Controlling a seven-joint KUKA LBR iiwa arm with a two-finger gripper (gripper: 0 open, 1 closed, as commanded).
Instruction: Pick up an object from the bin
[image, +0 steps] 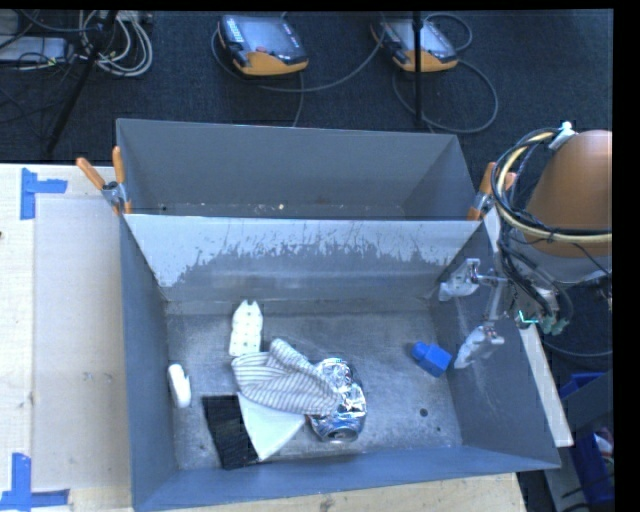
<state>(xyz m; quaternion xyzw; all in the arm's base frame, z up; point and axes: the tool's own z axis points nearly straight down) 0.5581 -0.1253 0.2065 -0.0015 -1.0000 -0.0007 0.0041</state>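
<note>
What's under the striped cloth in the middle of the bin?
The striped cloth overlaps the left edge of a crushed silver can. A pale flat corner pokes out from under its near side. Whatever else lies beneath is covered.

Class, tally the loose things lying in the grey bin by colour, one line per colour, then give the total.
White: 2, plastic piece, small cylinder
Blue: 1, block
Black: 1, flat pad
Silver: 1, crushed can
Striped: 1, cloth
Pale: 1, sheet under the cloth
Total: 7
</note>
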